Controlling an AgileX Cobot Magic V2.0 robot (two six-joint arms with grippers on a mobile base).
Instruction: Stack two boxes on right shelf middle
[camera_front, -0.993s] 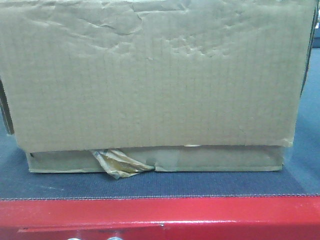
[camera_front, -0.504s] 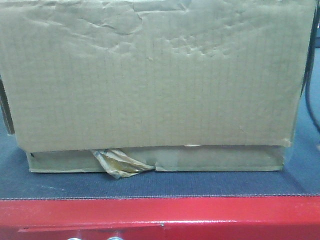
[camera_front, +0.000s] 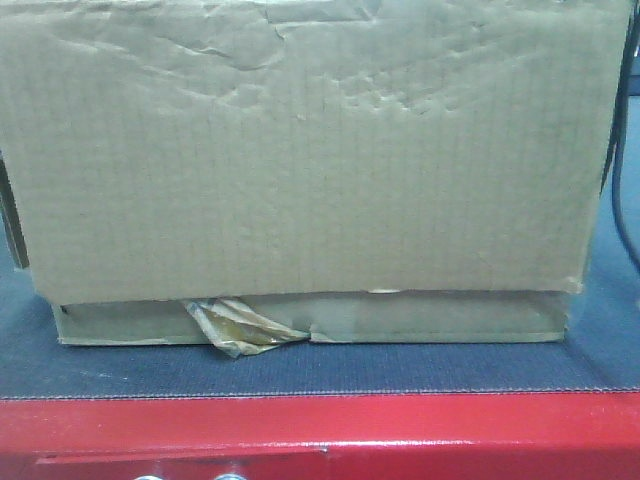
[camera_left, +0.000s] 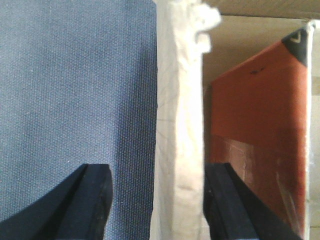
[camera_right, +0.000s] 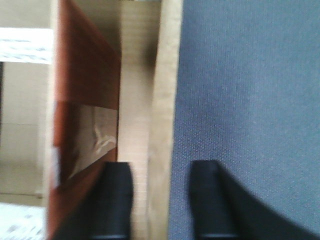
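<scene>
A large creased cardboard box (camera_front: 300, 150) sits on top of a flatter cardboard box (camera_front: 400, 318) on the grey-matted shelf (camera_front: 300, 372). In the left wrist view my left gripper (camera_left: 157, 200) is open and straddles the upper box's pale side wall (camera_left: 180, 125). One finger is inside the box and the other is outside, over the mat. In the right wrist view my right gripper (camera_right: 162, 200) is open and straddles the opposite wall (camera_right: 162, 100), with gaps on both sides. An orange-red item (camera_left: 260, 125) lies inside the box and also shows in the right wrist view (camera_right: 85, 75).
The shelf has a red front edge (camera_front: 400, 430). A crumpled strip of tape (camera_front: 240, 328) hangs from the lower box. A black cable (camera_front: 618, 190) runs down by the box's right side. Grey mat (camera_left: 75, 75) lies outside both walls.
The boxes have not moved. A black cable has come into view at the right edge of the front view. The right wrist view is blurred.
</scene>
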